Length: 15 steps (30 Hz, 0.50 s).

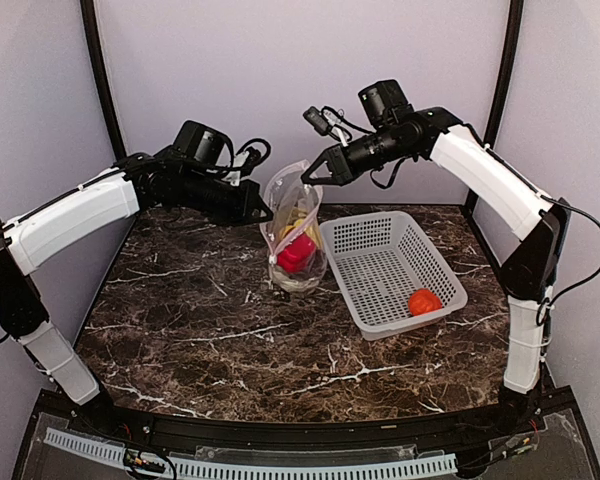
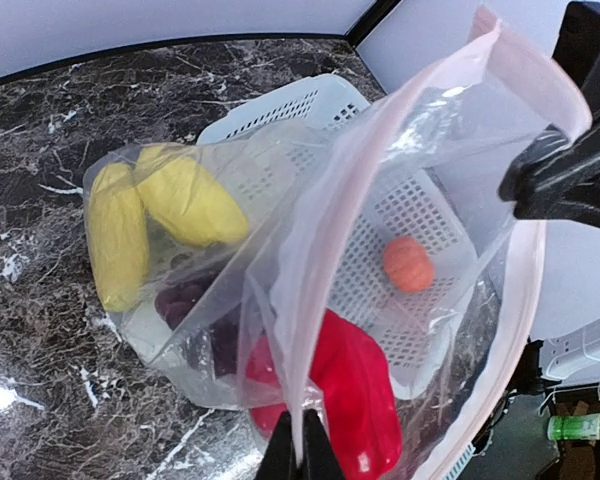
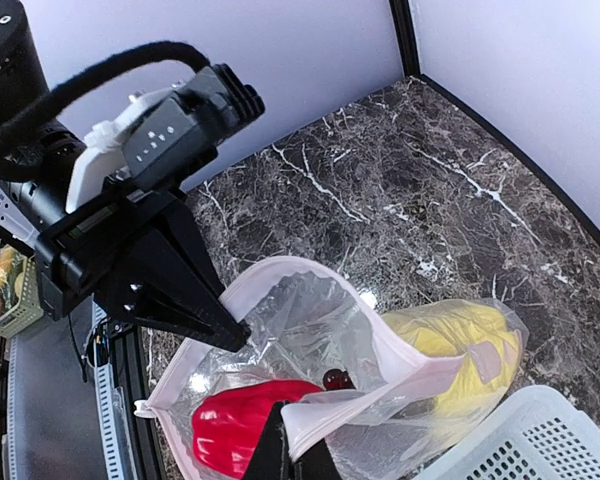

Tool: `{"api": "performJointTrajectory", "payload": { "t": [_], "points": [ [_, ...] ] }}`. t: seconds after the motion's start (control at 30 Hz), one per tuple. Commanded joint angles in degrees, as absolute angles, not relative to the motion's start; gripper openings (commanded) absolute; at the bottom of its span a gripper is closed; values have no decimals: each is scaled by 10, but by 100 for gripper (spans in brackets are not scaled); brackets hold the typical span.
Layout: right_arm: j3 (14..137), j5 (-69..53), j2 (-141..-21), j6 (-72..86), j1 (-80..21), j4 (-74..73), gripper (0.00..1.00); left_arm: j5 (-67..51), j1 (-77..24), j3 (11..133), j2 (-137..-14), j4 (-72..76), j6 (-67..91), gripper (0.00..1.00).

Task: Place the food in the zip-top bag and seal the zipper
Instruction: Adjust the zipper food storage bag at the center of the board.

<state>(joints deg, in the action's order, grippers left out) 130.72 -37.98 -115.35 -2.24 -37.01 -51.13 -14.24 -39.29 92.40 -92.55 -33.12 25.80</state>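
The clear zip-top bag (image 1: 286, 200) hangs upright and open between both grippers, beside the basket. My left gripper (image 1: 267, 214) is shut on one rim of its mouth (image 2: 302, 455). My right gripper (image 1: 308, 180) is shut on the opposite rim (image 3: 295, 450). The pinkish zipper (image 3: 310, 270) runs around the open mouth, its two sides apart. Inside lie the red pepper (image 3: 235, 425), two yellow pieces (image 2: 160, 210) and the dark purple grapes (image 2: 185, 300). The orange-red tomato (image 1: 424, 301) lies in the basket's near right corner. I cannot make out the cauliflower.
The white perforated basket (image 1: 380, 250) stands on the dark marble table (image 1: 200, 330), right of the bag and touching it. Pale walls close in the back and sides.
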Motion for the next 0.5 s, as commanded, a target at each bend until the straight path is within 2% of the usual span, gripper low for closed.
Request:
{"api": "performJointTrajectory", "payload": {
  "t": [0.0,0.07,0.13,0.23,0.33,0.47],
  "points": [
    [1295,-366,-1129,-30,-372,-463,0,-164,-392,893,-855,-275,280,1],
    [1315,-338,-1153,-35,-368,-465,0,-90,-368,898,-865,-306,260,1],
    [1346,-372,-1182,-17,-357,-475,0,-58,-337,938,-909,-369,256,1],
    [1337,-391,-1204,-6,-350,-471,0,-116,-331,932,-934,-366,264,1],
    [1321,-426,-1205,-6,-345,-475,5,-211,-335,867,-890,-237,332,1],
    [1301,-431,-1176,-17,-343,-468,17,-267,-344,802,-848,-121,367,1]
  ]
}}
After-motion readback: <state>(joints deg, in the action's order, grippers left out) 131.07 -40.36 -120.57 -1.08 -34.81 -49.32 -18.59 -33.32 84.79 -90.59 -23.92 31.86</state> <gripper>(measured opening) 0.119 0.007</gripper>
